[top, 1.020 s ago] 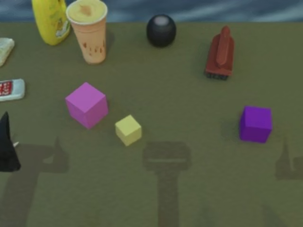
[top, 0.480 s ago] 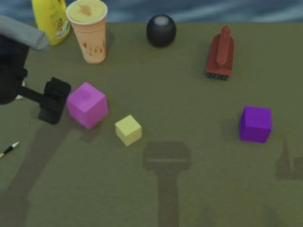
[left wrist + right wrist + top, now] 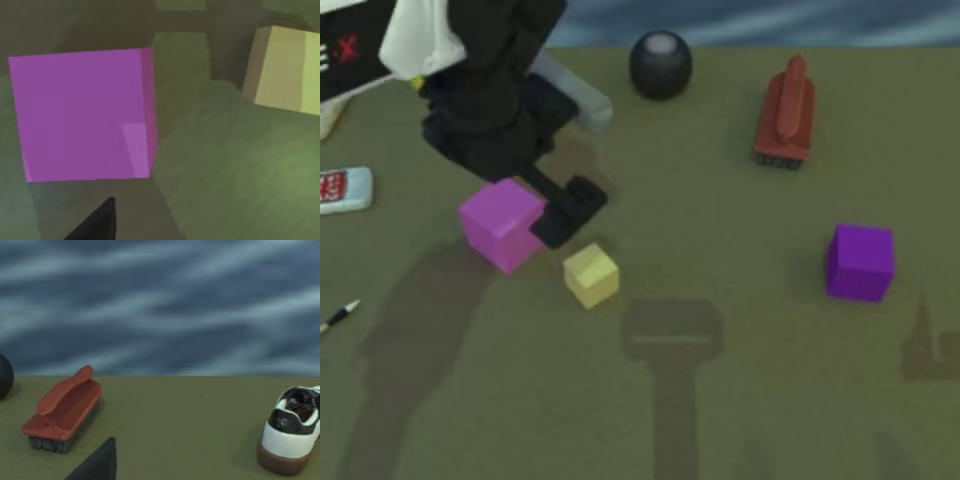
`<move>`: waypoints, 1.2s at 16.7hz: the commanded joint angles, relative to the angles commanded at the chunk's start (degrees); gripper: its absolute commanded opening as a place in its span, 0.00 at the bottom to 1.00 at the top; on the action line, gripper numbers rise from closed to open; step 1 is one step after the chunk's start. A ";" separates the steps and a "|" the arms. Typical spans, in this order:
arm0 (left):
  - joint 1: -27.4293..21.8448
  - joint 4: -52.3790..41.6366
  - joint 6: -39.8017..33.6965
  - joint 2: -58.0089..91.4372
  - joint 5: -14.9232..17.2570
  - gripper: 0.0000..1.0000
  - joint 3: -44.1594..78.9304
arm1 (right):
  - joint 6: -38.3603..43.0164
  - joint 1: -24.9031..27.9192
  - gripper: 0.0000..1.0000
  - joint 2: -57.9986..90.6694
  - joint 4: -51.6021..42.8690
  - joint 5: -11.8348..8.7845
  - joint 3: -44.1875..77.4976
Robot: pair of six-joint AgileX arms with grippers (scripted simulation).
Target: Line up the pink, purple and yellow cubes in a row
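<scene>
You're at step one, reaching for the yellow cube, just right of the pink one. The left gripper [image 3: 570,210] hangs at the pink cube's right edge, above the gap toward the yellow cube [image 3: 591,274]; I can't tell whether its fingers are spread or closed. The left wrist view shows the yellow cube off-centre, so I'd say you need to shift over it and descend before closing. The purple cube [image 3: 860,262] sits well apart on the right, untouched. The right arm is parked out of the top view. The olive table [image 3: 720,400] has open room in front of the cubes for the row. Brush [image 3: 786,112] and black ball [image 3: 660,63] stand at the far edge, out of the way.
</scene>
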 joint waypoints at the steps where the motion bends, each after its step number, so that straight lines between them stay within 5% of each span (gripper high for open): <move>1: -0.96 -2.04 0.74 4.07 -0.01 1.00 3.40 | 0.00 0.00 1.00 0.00 0.00 0.00 0.00; 6: -4.13 -8.59 3.15 16.71 -0.11 1.00 14.89 | 0.00 0.00 1.00 0.00 0.00 0.00 0.00; 13: -4.22 -9.02 3.40 18.12 -0.14 1.00 15.89 | 0.00 0.00 1.00 0.00 0.00 0.00 0.00; 20: -4.38 4.55 3.56 23.06 -0.09 1.00 7.72 | 0.00 0.00 1.00 0.00 0.00 0.00 0.00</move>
